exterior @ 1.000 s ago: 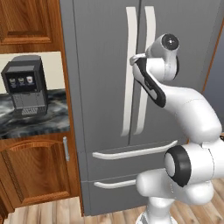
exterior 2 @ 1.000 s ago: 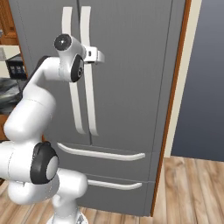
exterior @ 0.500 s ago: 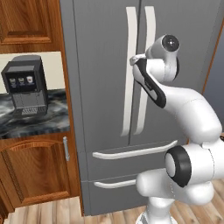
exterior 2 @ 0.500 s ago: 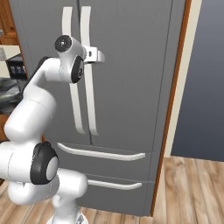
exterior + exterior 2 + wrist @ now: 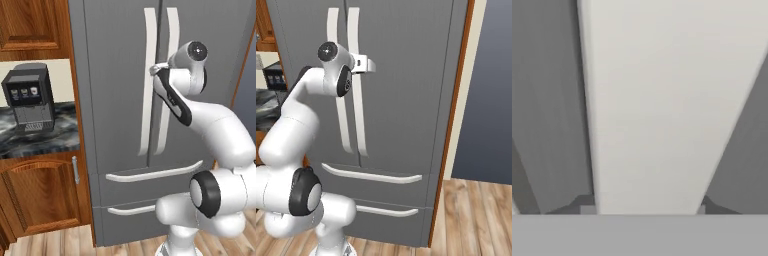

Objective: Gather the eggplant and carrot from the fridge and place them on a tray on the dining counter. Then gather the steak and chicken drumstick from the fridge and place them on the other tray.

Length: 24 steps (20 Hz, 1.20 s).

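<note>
The fridge (image 5: 120, 100), a tall grey double-door unit, has its right-hand door just beginning to open, with two long white vertical handles meeting at the centre seam and two drawers below. The gripper (image 5: 367, 65) is pressed up to the right-hand door handle (image 5: 170, 60) at about its upper third; in the hand view that handle (image 5: 662, 105) runs as a broad white bar between the two dark fingertips (image 5: 582, 204), which sit just beside its edges. The fingers have hold of the bar. Step in hand, as judged: pulling on the handle to open the fridge, the first act before any food can be gathered. The next move would call for a further pull outward along the door's arc about its right-side hinge. Hidden: the fridge interior and all it holds. To the left stand a marbled counter (image 5: 50, 137), a dark appliance (image 5: 27, 102) and wooden cabinets (image 5: 35, 195).
</note>
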### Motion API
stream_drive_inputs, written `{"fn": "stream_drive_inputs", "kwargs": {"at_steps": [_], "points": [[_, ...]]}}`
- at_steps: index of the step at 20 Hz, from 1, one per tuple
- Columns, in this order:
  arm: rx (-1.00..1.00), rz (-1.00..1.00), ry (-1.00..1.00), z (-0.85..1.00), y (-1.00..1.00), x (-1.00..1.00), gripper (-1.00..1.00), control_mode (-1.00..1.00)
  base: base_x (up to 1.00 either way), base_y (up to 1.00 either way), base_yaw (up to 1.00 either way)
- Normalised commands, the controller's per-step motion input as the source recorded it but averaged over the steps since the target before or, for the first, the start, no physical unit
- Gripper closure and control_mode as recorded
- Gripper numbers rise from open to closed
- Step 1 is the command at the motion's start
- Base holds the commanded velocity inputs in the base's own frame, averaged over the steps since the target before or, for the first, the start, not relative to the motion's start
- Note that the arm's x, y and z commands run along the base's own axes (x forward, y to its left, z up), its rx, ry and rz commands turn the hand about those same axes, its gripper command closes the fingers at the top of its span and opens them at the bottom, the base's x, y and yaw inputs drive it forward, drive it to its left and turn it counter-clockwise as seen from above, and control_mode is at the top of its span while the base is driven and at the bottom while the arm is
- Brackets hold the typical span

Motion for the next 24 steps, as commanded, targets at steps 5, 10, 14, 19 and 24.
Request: {"fn": "stream_drive_inputs", "kwargs": {"at_steps": [5, 10, 14, 19, 24], "points": [[-0.01, -0.02, -0.07, 0.00, -0.27, -0.96, 1.00, -1.00, 0.00, 0.00, 0.00], [0.00, -0.07, -0.03, 0.01, -0.44, -1.00, 1.00, -1.00, 0.00, 0.00, 0.00], [-0.01, -0.14, 0.00, 0.03, -0.52, -1.00, 1.00, -1.00, 0.00, 0.00, 0.00], [-0.01, -0.13, 0.00, 0.09, -0.60, -1.00, 1.00, -1.00, 0.00, 0.00, 0.00], [0.00, -0.10, -0.04, 0.15, -0.39, -1.00, -1.00, -1.00, 0.00, 0.00, 0.00]]}}
